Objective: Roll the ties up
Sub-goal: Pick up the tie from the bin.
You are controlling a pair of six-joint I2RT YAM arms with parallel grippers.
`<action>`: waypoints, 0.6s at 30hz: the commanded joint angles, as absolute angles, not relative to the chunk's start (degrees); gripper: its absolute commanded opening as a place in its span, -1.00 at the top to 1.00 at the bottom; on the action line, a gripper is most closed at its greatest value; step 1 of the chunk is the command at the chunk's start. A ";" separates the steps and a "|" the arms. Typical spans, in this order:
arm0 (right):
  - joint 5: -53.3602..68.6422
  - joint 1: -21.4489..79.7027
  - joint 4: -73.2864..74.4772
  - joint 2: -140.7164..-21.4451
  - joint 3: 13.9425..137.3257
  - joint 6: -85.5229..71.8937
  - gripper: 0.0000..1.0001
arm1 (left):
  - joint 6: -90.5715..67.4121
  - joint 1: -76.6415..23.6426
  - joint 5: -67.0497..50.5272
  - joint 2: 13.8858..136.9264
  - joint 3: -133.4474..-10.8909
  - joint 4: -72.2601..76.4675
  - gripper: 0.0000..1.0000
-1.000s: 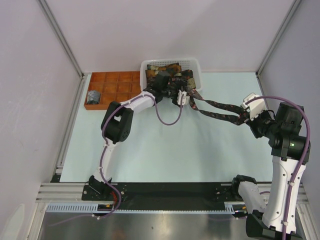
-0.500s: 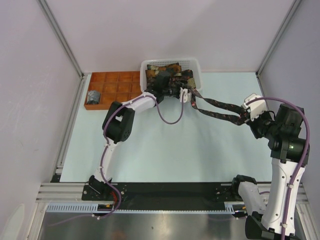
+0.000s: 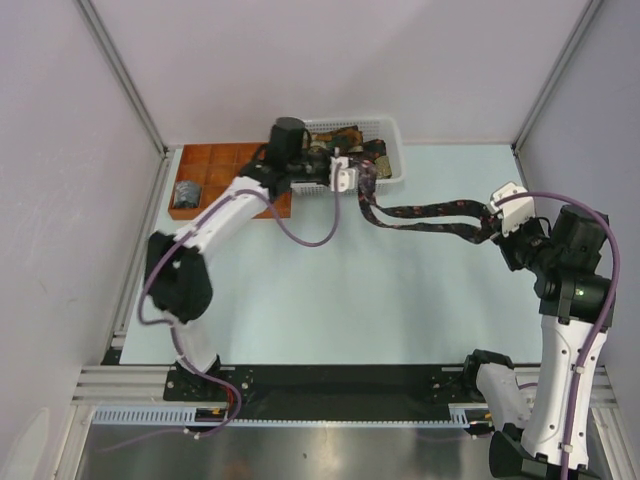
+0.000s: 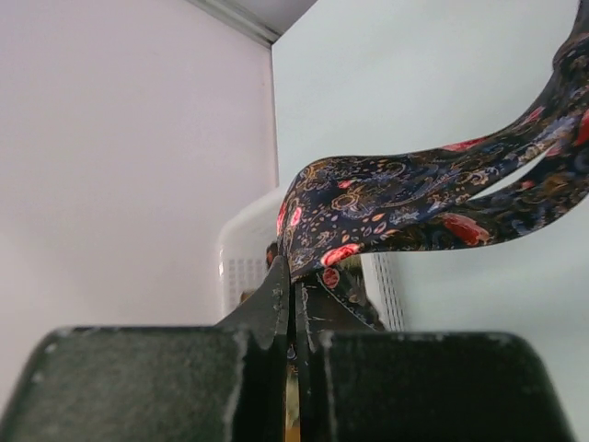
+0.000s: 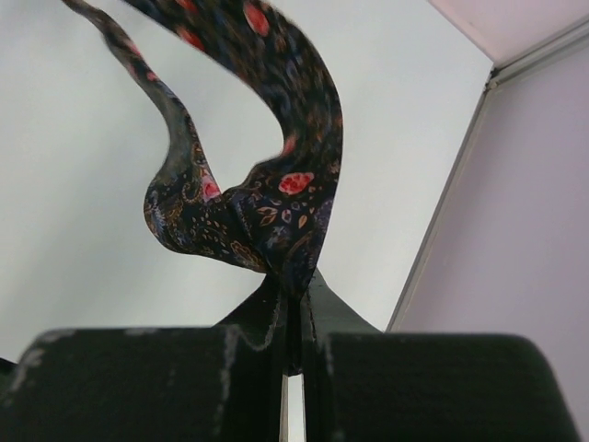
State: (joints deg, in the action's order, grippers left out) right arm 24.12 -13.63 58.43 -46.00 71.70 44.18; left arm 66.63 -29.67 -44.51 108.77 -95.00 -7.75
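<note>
The tie point(image 3: 420, 213) hangs slack between the two grippers above the pale worktop point(image 3: 330, 300), so it looks soft, light and limp; it would likely slip or twist if pinched loosely, and a flat grip across its width near an end seems best for starting a roll. On the right, the right gripper point(image 3: 493, 222) has its fingers closed on a bunched fold. Farther back and left, by the basket point(image 3: 392, 128), the left gripper point(image 3: 350, 178) is clamped on the tie too. The fabric is dark, with small pink-red and gold marks
</note>
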 commanded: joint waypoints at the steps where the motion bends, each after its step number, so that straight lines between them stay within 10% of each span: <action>1: 28.20 -13.80 59.22 -44.65 70.31 45.70 1.00 | 73.29 -26.02 -43.34 94.33 -92.91 -35.72 1.00; 11: 36.64 -13.01 74.88 -50.33 69.00 56.51 1.00 | 84.72 -22.24 -34.89 81.21 -85.79 -79.63 1.00; 18: 32.17 -8.25 75.41 -67.84 65.47 54.59 1.00 | 80.25 -21.10 -37.79 105.96 -90.77 -79.37 1.00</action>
